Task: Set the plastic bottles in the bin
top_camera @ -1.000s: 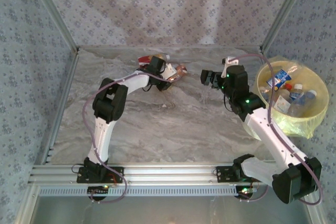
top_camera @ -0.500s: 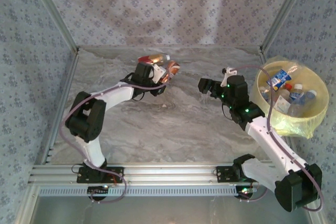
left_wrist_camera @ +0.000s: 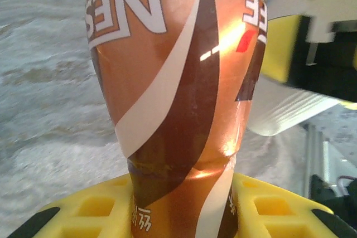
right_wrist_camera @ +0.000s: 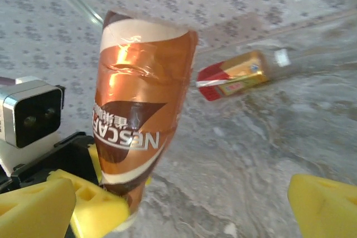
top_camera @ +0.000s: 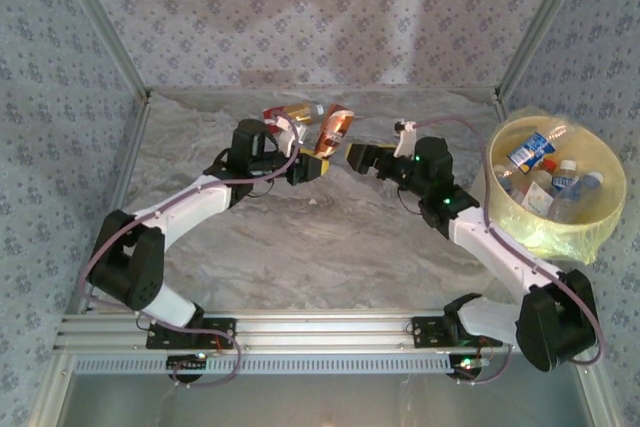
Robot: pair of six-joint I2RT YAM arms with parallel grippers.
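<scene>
the large round pale-yellow bin point(top_camera: 565, 237), lined with a plastic bag, sits well to the right of both claws and holds several small clear plastic bottles point(top_camera: 565, 177). the left claw point(top_camera: 313, 165) is clamped narrow on the lower end of a crushed copper-and-brown labelled plastic bottle point(top_camera: 335, 127), which rises from between its yellow fingers point(left_wrist_camera: 83, 210). the right claw point(top_camera: 362, 156) is spread wide and empty, just beside that bottle and facing it. 1 red-and-gold labelled bottle point(top_camera: 292, 112) lies on the marble-patterned table point(top_camera: 330, 257) just beyond the left claw.
</scene>
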